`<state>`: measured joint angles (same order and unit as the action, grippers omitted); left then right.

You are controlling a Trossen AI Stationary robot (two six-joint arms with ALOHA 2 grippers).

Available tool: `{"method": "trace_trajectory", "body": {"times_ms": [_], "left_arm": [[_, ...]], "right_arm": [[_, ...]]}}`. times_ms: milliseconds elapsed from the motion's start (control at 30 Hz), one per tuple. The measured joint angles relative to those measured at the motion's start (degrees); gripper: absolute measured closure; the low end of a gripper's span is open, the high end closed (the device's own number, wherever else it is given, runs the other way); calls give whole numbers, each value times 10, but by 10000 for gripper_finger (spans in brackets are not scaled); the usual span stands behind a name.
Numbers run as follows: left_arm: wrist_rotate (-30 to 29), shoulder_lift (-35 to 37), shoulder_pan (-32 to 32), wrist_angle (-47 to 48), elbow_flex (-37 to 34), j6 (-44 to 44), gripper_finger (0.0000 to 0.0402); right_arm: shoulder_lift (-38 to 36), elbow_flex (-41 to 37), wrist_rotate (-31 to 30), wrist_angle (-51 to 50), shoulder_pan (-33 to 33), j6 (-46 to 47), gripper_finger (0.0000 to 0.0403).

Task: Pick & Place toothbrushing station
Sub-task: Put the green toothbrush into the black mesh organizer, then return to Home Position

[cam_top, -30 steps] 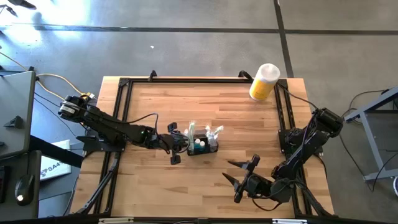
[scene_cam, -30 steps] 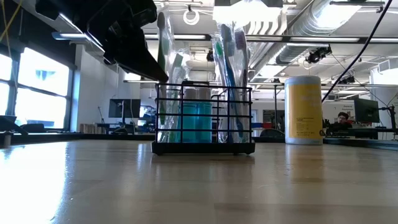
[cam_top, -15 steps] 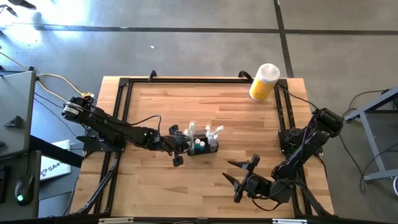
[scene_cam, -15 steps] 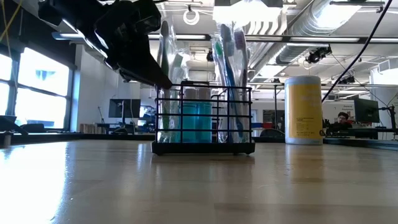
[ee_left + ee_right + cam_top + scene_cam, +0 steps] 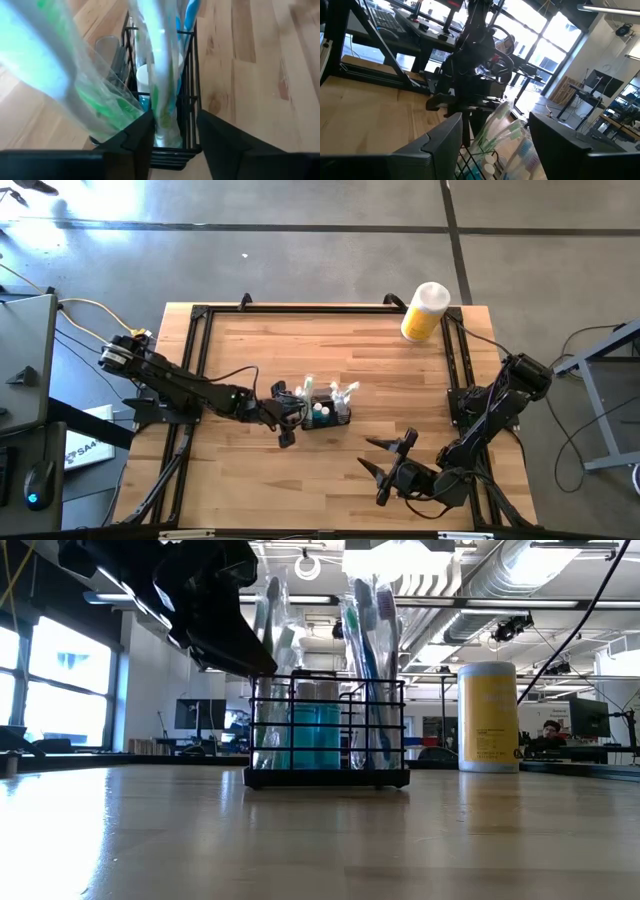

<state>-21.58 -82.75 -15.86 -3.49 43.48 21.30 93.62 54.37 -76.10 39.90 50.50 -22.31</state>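
Observation:
The toothbrushing station [image 5: 327, 414] is a small black wire caddy standing on its base near the middle of the wooden table, holding wrapped toothbrushes [image 5: 368, 660] and a teal bottle [image 5: 318, 735]. My left gripper [image 5: 288, 414] is at the caddy's left end, slanting down. In the left wrist view its fingers [image 5: 142, 137] stand apart on either side of the caddy's end wall [image 5: 175, 145] and a wrapped toothbrush. My right gripper [image 5: 367, 456] waits open near the table's front right, pointing at the caddy [image 5: 492, 150]. My left gripper has its two fingers on either side of the left end of the caddy, coming from the table's left and slanting down. Whether the fingers touch the wire wall or the wrapped toothbrush I cannot tell. The caddy stands upright on the table.
A yellow cylinder with a white lid [image 5: 424, 312] stands at the table's far right corner. A black frame [image 5: 200, 330] runs along the table's edges. Bare wood lies in front of and behind the caddy.
My left gripper has shifted a little toward the table's right, closer onto the caddy's left end. The caddy has stayed where it was.

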Motion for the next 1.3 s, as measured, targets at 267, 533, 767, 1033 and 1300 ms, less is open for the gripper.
{"method": "trace_trajectory", "body": {"times_ms": [267, 533, 767, 1033, 1300], "left_arm": [[20, 25, 1, 21, -2, -4, 242], [33, 34, 1, 33, -2, -18, 242], [69, 37, -4, 60, 15, -56, 242], [113, 83, -20, 157, 76, -109, 242], [35, 207, -18, 263, 89, -110, 242]], "right_arm": [[0, 0, 0, -1, 0, -3, 182], [0, 0, -3, -1, -4, -7, 182], [-6, -1, -5, -2, -4, -20, 182], [-55, 0, -1, -37, 18, -17, 183], [-146, 0, 147, -304, -7, 210, 255]]}}
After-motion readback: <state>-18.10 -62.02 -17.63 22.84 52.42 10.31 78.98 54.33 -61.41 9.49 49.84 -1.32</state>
